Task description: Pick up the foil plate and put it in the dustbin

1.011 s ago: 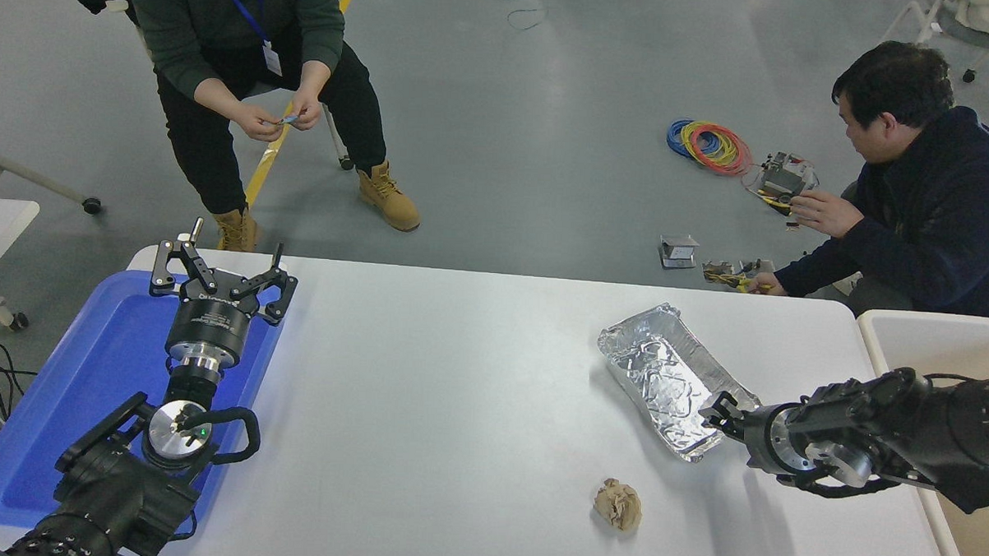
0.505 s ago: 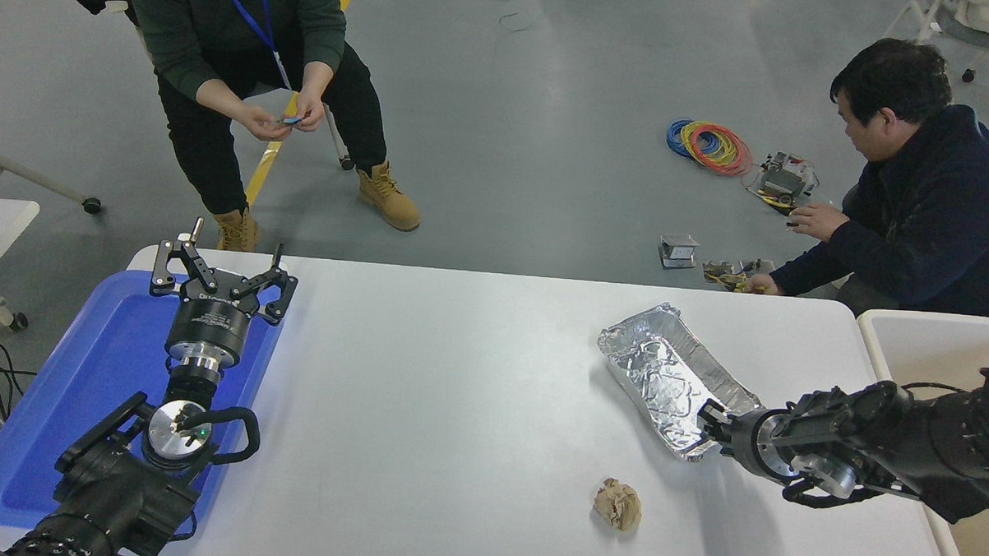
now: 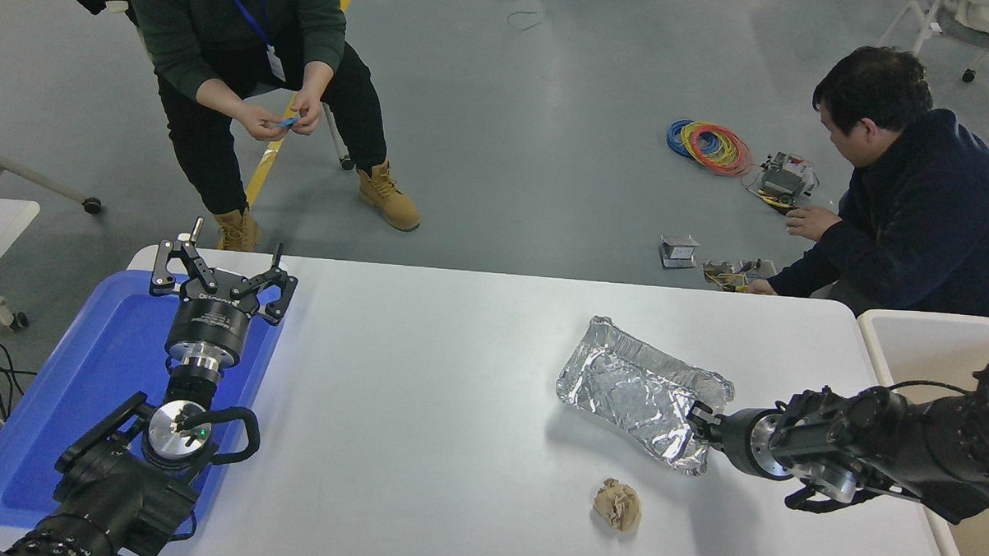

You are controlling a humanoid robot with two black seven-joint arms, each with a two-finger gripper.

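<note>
Risk comes first as we scan from the left. Our left gripper (image 3: 221, 281) sits parked over the blue tray (image 3: 88, 379), jaws spread wide and empty, well away from the work. Mid-table lies a crumpled brown paper ball (image 3: 618, 504), just near the foil plate (image 3: 639, 390); a low swing could knock it aside. Our right gripper (image 3: 697, 422) has its jaws closed on the plate's near-right rim, though how much foil they pinch we cannot tell. We judge that thin foil may bend or tear at that edge, or slip free on the way to the dustbin (image 3: 912, 334) at the far right. The plate looks shiny, silver and heavily crinkled, its rim dented, tilted and casting a shadow as if partly off the white table (image 3: 458, 375), right of centre.
</note>
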